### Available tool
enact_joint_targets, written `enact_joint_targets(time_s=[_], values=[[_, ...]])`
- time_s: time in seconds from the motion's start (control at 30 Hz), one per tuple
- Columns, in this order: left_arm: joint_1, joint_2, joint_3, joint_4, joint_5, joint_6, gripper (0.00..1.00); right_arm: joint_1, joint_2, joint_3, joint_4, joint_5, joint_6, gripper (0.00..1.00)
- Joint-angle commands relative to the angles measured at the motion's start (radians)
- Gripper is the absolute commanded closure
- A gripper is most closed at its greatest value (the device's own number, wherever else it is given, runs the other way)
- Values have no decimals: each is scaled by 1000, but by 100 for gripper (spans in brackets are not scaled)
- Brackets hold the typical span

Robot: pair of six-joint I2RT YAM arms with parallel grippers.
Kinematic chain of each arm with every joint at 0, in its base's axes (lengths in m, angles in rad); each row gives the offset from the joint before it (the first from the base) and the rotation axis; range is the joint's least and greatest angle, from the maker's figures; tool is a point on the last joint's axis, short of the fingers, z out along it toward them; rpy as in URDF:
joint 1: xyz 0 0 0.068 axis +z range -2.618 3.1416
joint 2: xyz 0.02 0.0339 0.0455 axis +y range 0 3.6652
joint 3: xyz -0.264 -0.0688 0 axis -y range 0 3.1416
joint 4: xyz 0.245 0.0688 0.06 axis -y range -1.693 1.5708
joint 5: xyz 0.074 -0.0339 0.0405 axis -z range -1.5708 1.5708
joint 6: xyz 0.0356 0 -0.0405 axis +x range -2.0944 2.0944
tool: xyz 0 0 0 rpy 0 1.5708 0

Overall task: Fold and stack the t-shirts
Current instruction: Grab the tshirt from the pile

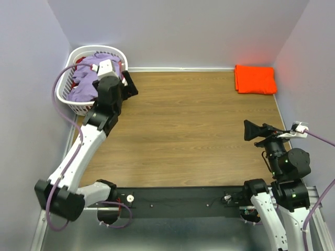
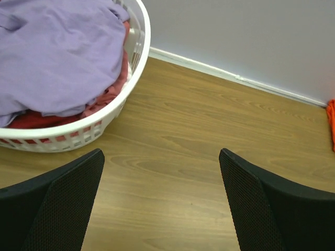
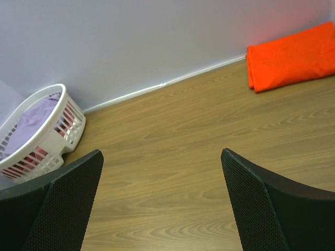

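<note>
Just off the rim of the white laundry basket point(image 2: 137, 63), the left tool point(image 2: 161, 155) hangs over bare counter point(image 1: 183, 130), its jaws spread wide and holding nothing. Ahead of it and to its left, the lavender t-shirt point(image 2: 52, 52) lies heaped on top of the basket's load, with the dark red t-shirt point(image 2: 31, 121) and a pinker fold showing beneath it against the slotted wall. The right tool point(image 3: 162, 154) is equally wide and empty. The folded orange t-shirt point(image 3: 293, 55) lies well ahead of it to its right, against the back wall.

The likely trouble lies at the basket. A wide reach from this side could catch a finger on the rim or in the slots and drag the light basket along. A deep pinch could take the red cloth together with the lavender, so that two shirts come out as one. The big lavender shirt may also snag on the rim as it lifts.

The left arm is stretched far forward from its base, elbow low at the near left edge and forearm climbing toward the basket. The right arm stays tucked close to its base, wrist raised and tool aimed across the counter.
</note>
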Motion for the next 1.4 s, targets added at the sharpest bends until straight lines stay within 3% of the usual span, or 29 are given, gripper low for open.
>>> enact_joint_targets(time_s=[0.0, 0.1, 0.33, 0.5, 0.53, 0.77, 0.93, 1.03, 1.13, 1.37], values=[[61, 145, 146, 12, -22, -17, 5, 24, -30, -40, 3, -32, 28, 0], [172, 294, 269, 0, 26, -3, 7, 41, -41, -65, 2, -35, 36, 0], [347, 597, 545, -106, -12, 71, 11, 70, -63, -95, 3, -28, 31, 0], [399, 798, 683, -127, -68, 123, 16, 78, -58, -97, 3, -42, 37, 0], [417, 858, 774, -167, -63, 120, 18, 80, -55, -97, 2, -39, 37, 0], [453, 1056, 921, -213, -84, 135, 23, 81, -35, -95, 2, -50, 37, 0], [457, 1101, 939, -197, -89, 173, 43, 81, -7, -98, -1, -70, 39, 0], [456, 1075, 921, -170, -72, 186, 82, 80, 5, -97, 0, -65, 36, 0], [456, 1047, 912, -158, -72, 198, 100, 81, 17, -100, 0, -68, 37, 0], [428, 825, 896, -138, -106, 209, 100, 80, 26, -97, -1, -73, 34, 0]])
